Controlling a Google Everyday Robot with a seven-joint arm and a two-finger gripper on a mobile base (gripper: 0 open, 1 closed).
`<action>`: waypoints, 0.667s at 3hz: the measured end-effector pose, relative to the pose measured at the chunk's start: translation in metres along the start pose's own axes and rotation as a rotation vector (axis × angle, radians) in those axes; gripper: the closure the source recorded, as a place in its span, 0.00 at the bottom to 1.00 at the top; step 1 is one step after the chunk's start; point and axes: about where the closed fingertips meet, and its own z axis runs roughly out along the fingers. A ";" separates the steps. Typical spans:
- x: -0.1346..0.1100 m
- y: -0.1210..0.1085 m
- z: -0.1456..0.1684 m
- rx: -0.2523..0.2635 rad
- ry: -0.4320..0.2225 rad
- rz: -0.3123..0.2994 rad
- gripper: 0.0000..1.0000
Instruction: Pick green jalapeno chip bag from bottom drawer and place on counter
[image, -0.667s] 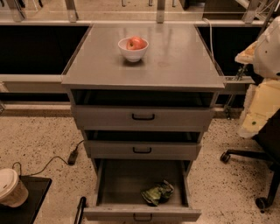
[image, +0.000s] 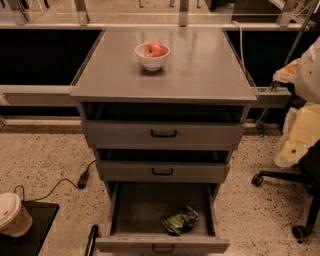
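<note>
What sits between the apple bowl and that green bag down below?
Camera view: the top drawer and middle drawer lie between bowl and green chip bag. The claw is at the right edge of the view.

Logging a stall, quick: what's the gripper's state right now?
Gripper: fully open.
The green jalapeno chip bag lies untouched in the bottom drawer.
</note>
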 end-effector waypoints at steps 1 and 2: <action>0.043 0.021 0.050 -0.061 -0.078 0.094 0.00; 0.098 0.058 0.130 -0.162 -0.215 0.249 0.00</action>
